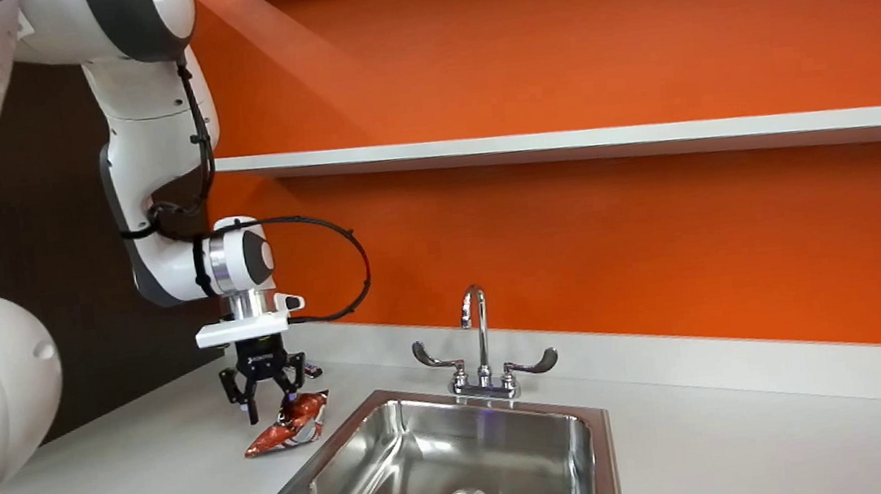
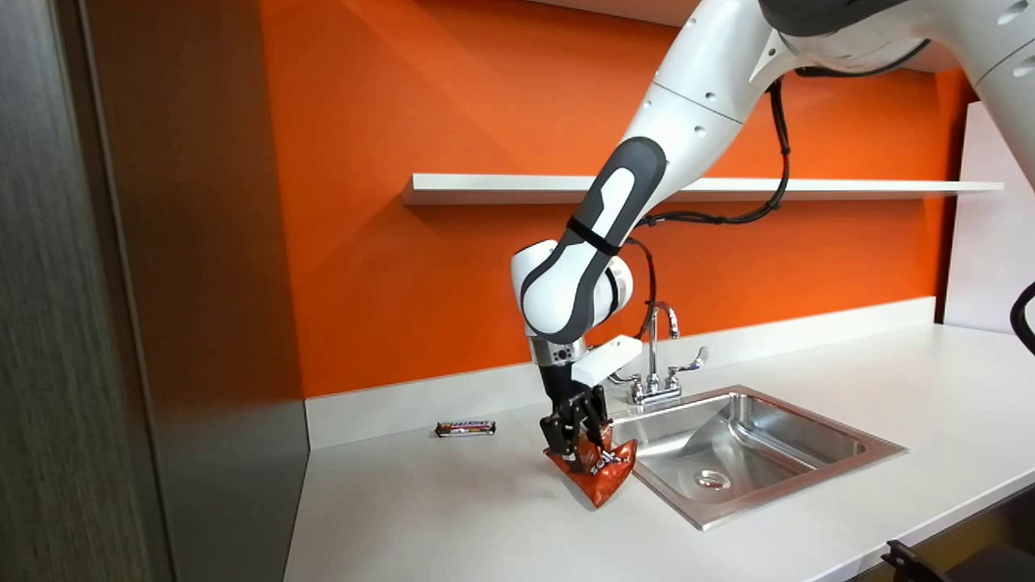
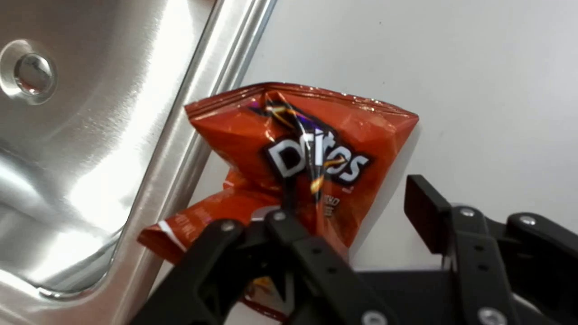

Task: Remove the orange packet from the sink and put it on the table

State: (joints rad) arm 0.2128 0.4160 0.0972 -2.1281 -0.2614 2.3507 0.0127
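Orange packet (image 1: 296,429) is out of the sink (image 1: 330,457) and on the table (image 1: 145,474)

In an exterior view, the end effector (image 1: 271,408) is down at the orange packet, spread wide and not pinching it. I think the job is almost done, and going straight up should come next. If it swings toward the sink instead, it could knock the orange packet in, because the packet lies just beside the edge.

In an exterior view, a small wrapped bar (image 2: 465,429) lies near the back, well apart. A wide stretch of table toward the dark panel (image 2: 230,323) gives room to move that way.

In the wrist view, one finger (image 3: 300,239) is against the orange packet or just above it; I can't tell which. If it snags the shiny wrapper going up, the packet could get dragged. The other finger (image 3: 424,216) is beside the packet, over the table. A packet corner seems to poke over the sink's edge.
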